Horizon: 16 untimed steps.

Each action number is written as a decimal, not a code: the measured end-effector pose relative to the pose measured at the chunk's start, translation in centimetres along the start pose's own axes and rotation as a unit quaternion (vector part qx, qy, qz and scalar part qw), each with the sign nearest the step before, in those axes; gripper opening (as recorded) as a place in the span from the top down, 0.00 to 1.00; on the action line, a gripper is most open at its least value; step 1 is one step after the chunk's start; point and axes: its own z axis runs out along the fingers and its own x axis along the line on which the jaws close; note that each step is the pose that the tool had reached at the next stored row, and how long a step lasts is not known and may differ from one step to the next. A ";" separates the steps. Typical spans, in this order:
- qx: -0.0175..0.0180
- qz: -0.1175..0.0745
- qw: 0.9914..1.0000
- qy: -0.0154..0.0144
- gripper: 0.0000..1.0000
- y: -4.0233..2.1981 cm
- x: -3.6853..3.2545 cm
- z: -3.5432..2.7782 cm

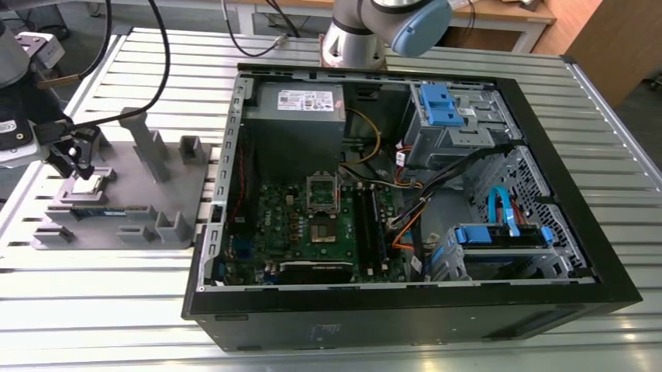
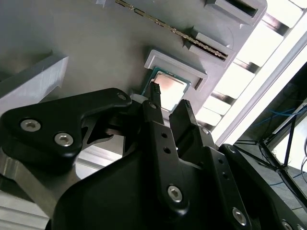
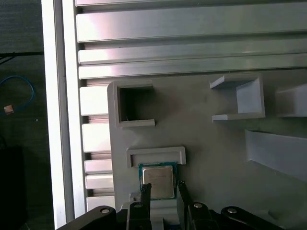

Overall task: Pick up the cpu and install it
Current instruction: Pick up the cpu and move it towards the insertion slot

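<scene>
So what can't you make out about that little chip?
Whether the gripper touches the cpu: both wrist views, overlap hides contact.
The cpu's near edge: first wrist view, behind the gripper.
The motherboard socket: exterior view, too small to tell its state.

The exterior view looks down from high over the tabletop (image 1: pixel 104 310), wide. Both wrist views sit close above the holder tray (image 3: pixel 216 158) (image 2: pixel 96 43) and share the cpu (image 3: pixel 157 182) (image 2: pixel 170 88): the first straight down, the second seemingly slanted.
</scene>
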 end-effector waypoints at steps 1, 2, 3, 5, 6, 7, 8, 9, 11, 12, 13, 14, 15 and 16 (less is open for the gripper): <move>0.000 0.000 1.000 0.000 0.64 0.03 0.01 0.09; 0.001 0.000 1.000 0.000 0.64 0.06 0.01 0.17; 0.001 0.000 1.000 0.000 0.64 0.10 0.01 0.25; 0.002 0.000 1.000 0.000 0.64 0.16 0.02 0.42; 0.002 0.000 1.000 0.000 0.64 0.19 0.02 0.48; 0.003 0.000 1.000 0.000 0.64 0.21 0.02 0.51; 0.003 0.000 1.000 0.000 0.64 0.21 0.02 0.51; 0.003 0.000 1.000 0.000 0.64 0.21 0.02 0.52; 0.003 0.000 1.000 0.000 0.64 0.21 0.02 0.53; 0.003 0.000 1.000 0.000 0.64 0.22 0.02 0.53; 0.003 0.000 1.000 0.000 0.64 0.22 0.02 0.53; 0.003 0.000 1.000 0.000 0.64 0.22 0.02 0.53; 0.003 0.000 1.000 0.000 0.64 0.21 0.02 0.53; 0.003 0.000 1.000 0.000 0.64 0.22 0.02 0.53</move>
